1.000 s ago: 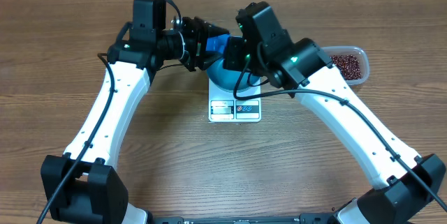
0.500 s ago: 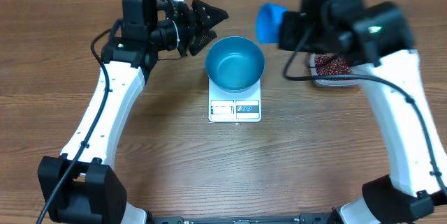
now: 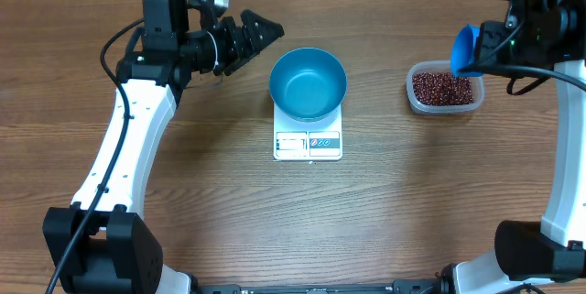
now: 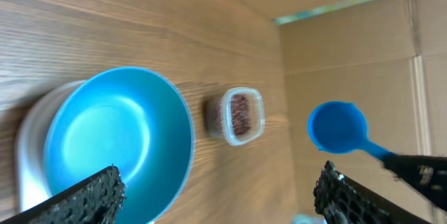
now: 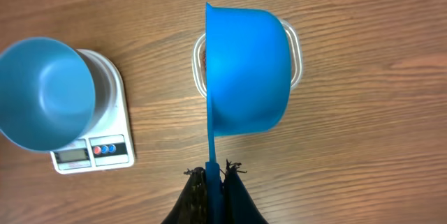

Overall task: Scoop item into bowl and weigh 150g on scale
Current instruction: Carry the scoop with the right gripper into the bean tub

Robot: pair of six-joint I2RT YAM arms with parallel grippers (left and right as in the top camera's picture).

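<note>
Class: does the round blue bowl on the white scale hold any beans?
No, the round blue bowl shows only its bare blue inside.

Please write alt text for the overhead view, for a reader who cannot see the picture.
An empty blue bowl sits on a white scale at the centre. On the right, the right tool holds a blue scoop close to a clear tub of red-brown beans. The left tool, open, points toward the bowl from the left.

White arm links [image 3: 128,138], black joints, black cables alongside. Black fingers [image 4: 91,195] on left gripper [image 4: 220,182], right gripper [image 5: 213,175]; rough grid texture. Green light on housing behind fingers.
</note>
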